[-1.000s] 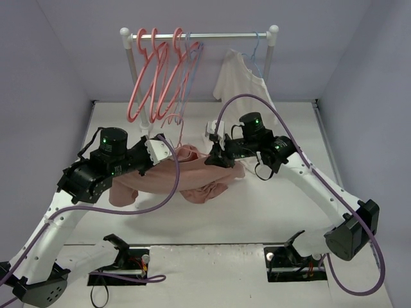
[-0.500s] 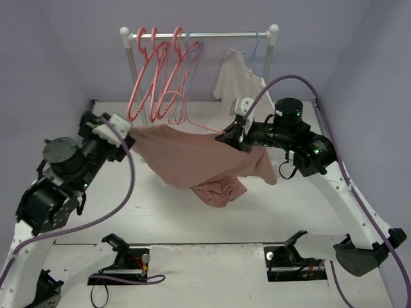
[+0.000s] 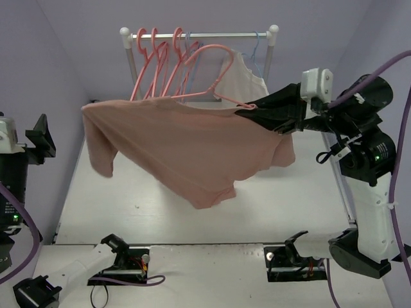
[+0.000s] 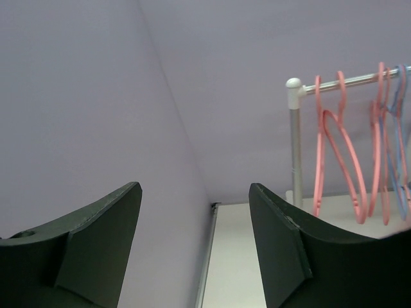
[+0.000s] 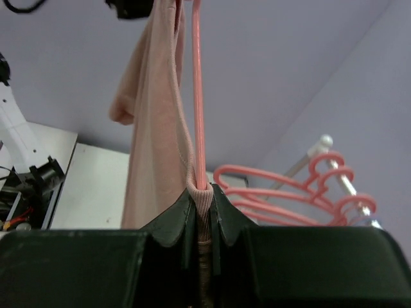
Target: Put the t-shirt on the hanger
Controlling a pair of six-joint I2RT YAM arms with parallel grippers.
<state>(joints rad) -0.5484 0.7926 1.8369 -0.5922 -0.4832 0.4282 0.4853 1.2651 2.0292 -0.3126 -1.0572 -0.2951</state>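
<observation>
Rising since half a second ago, the t-shirt is now spreading wide in the air just in front of the rack, its upper edge lying below the rail, and the left gripper is now sitting well off the cloth, out to the rack's left. The right gripper is clamping the shirt's ribbed collar together with the hanger in front of the rack's right post. The left gripper is holding its fingers wide apart around nothing, facing the rack's left post.
</observation>
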